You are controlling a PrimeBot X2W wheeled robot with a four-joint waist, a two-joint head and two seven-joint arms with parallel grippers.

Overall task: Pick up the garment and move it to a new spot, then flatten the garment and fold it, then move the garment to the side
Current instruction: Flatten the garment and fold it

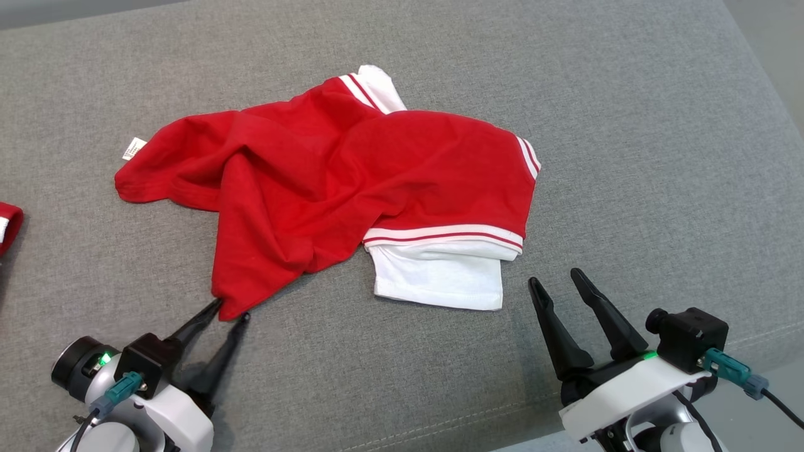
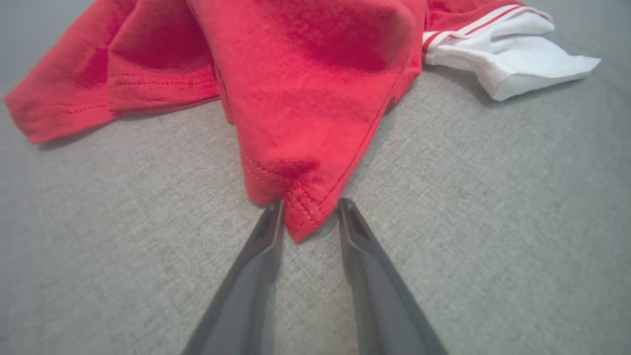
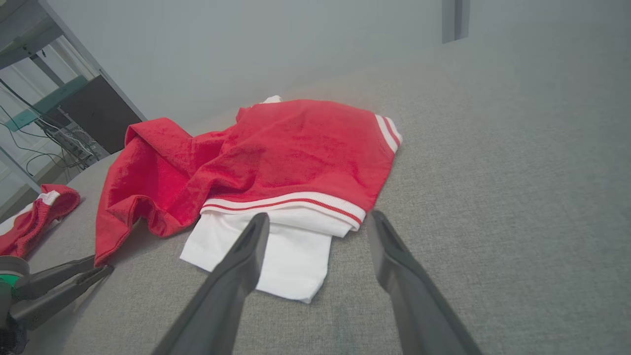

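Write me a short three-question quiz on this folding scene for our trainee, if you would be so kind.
1. True or false: the right jaws are clamped on the white sleeve.
2. What sits between the left jaws? A) the garment's red hem corner B) the white sleeve C) nothing
3. Fill in: in the head view, the small white label is at the garment's ___ end.
Key: 1 false, they stand open, off it; 2 A; 3 left.

Bright, even light; soft shadow under crumpled red-and-white cotton garment (image 1: 352, 182) beyond left gripper (image 1: 230, 311); wrist views blurred nearest lens.
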